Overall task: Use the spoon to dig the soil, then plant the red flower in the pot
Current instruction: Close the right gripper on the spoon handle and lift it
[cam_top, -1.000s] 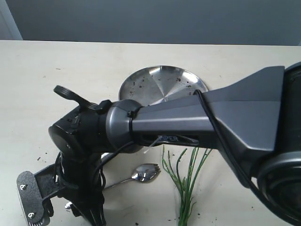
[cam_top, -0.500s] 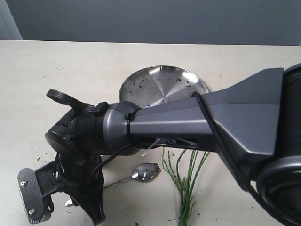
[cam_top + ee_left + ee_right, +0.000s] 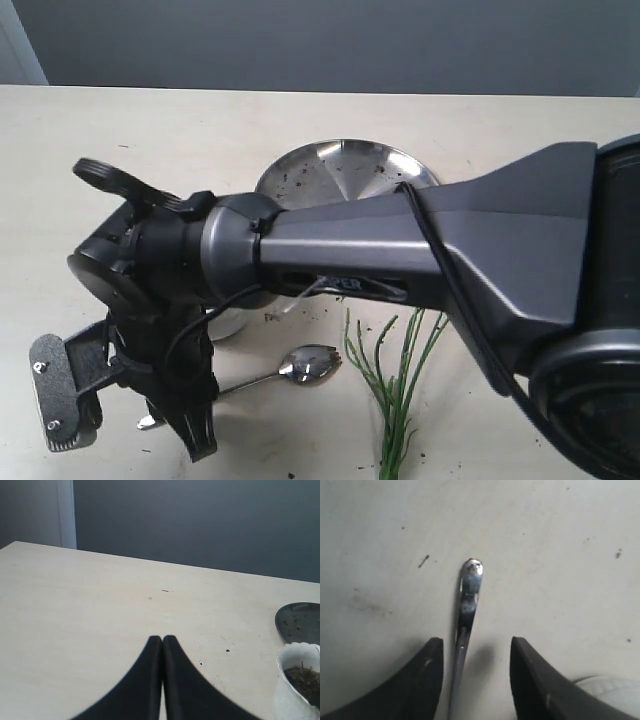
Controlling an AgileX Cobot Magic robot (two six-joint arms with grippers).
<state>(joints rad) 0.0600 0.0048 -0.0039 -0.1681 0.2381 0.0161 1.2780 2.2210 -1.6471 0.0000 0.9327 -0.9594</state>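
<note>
The spoon (image 3: 300,368) lies on the table with its bowl toward the green stems. Its thin handle (image 3: 466,610) runs between the fingers of my right gripper (image 3: 475,647), which stands open around it, low over the table. In the exterior view this gripper (image 3: 130,412) sits at the lower left, over the handle's end. The flower's green stems (image 3: 397,395) lie right of the spoon; the red blooms are out of view. The white pot (image 3: 299,680) holds dark soil (image 3: 306,676). My left gripper (image 3: 162,639) is shut and empty, away from the pot.
A round steel plate (image 3: 345,172) with soil crumbs sits behind the right arm, and its edge (image 3: 300,622) shows beyond the pot. The big right arm (image 3: 420,250) crosses the scene and hides most of the pot. Specks of soil dot the table.
The right arm has risen slightly in the exterior view, lifting its open gripper a little over the end of the spoon's handle. The spoon and stems have not moved.
</note>
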